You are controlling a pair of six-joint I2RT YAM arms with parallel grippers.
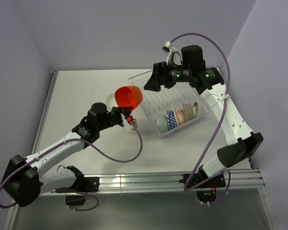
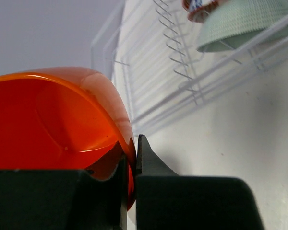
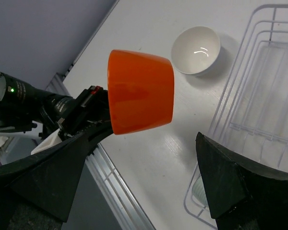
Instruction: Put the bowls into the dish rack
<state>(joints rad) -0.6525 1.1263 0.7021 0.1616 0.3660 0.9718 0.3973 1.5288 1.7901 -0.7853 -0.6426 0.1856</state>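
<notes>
My left gripper (image 1: 126, 114) is shut on the rim of the plain orange-red bowl (image 1: 129, 97) and holds it tipped in the air, left of the dish rack (image 1: 153, 79). The bowl fills much of the left half of the left wrist view (image 2: 57, 120), one finger inside and one outside its wall, and shows in the right wrist view (image 3: 140, 91). A white bowl (image 3: 196, 50) sits upright on the table behind it. The clear rack holds several bowls on edge at its near end: pale teal (image 1: 161, 123), blue-patterned (image 1: 171, 120), orange-white (image 1: 179, 115) and others. My right gripper (image 1: 150, 84) is open and empty above the rack's far left corner.
The rack's far half shows bare prongs (image 2: 175, 57). Metal rails (image 1: 173, 179) run along the table's near edge and another along its left edge. Grey walls stand behind and on both sides.
</notes>
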